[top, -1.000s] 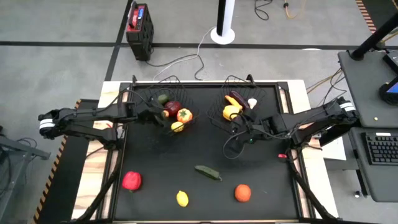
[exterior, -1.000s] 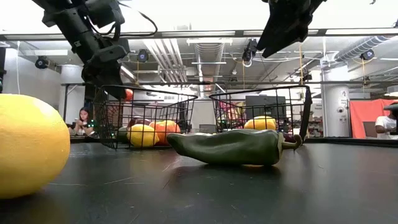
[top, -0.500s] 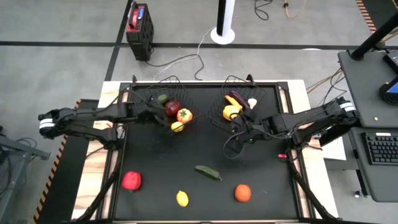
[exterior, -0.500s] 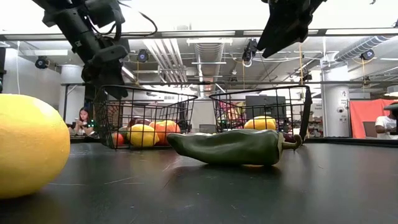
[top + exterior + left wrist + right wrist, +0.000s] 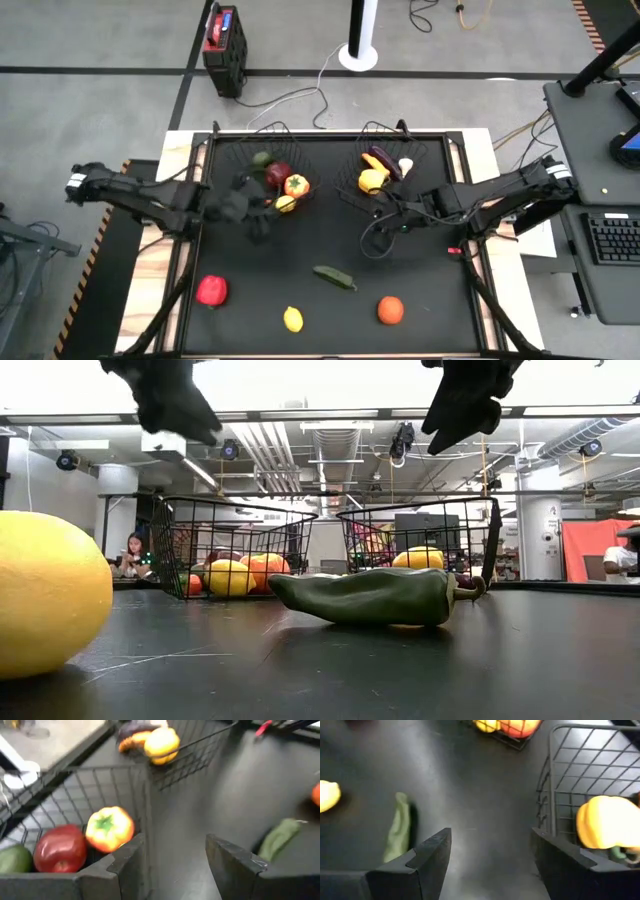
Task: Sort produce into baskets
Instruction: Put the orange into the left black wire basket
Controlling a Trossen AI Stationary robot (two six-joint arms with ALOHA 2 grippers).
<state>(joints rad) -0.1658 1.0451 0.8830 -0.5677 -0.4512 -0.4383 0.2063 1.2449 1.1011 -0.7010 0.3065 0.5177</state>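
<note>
Left gripper (image 5: 252, 218) fingers apart, empty — just off the left basket's (image 5: 262, 150) near edge. Right gripper (image 5: 385, 213) fingers apart, empty, by the right basket (image 5: 385, 131). Loose along the tabletop's near edge: red pepper (image 5: 211, 290), lemon (image 5: 293, 319), long green pepper, orange fruit (image 5: 390, 310) — no obstructions.

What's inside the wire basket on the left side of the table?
The left basket holds a green piece, a dark red one, an orange-red pepper and a yellow piece. Anything beneath them is covered.
</note>
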